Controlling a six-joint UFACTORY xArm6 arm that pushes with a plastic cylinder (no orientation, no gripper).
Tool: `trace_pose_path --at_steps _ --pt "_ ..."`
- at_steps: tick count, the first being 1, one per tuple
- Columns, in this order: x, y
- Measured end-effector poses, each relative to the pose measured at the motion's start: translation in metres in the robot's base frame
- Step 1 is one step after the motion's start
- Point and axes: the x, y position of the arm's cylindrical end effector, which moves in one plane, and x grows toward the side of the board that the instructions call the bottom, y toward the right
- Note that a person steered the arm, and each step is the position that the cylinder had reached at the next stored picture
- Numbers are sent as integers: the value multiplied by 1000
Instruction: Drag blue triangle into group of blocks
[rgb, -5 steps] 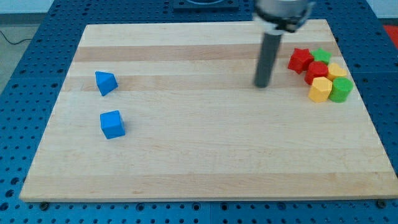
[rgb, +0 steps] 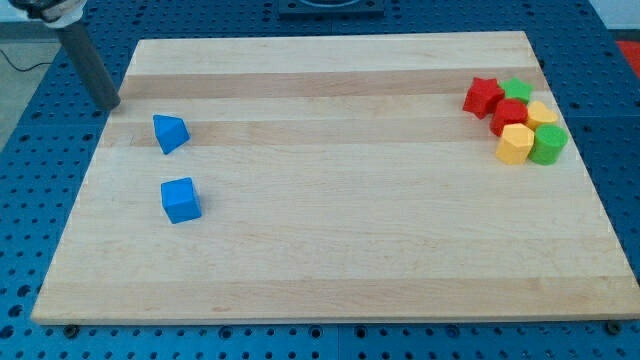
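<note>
Tip (rgb: 108, 104) of my rod sits at the board's (rgb: 330, 250) left edge (no fingers, holding nothing), near but apart from the blue triangle (rgb: 170, 132). Below lies a blue cube (rgb: 181, 199). Far right, the red, green and yellow blocks (rgb: 517, 120) cluster.

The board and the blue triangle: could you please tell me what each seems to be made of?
The board looks like pale wood with a smooth, matt finish: lengthwise grain and joined strips show. The blue triangle is uniformly coloured with a slight sheen; probably painted wood or plastic, I cannot tell which.
</note>
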Motion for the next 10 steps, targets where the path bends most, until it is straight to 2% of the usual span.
trace_pose_path --at_steps 1,2,3,4,5,6,7,8,9,10 --pt "51 27" --pt "66 74" --pt "66 160" --pt "68 212" --pt "87 154" --pt "81 59" --pt "41 41" --pt "43 124" --pt "45 241" --pt "44 295"
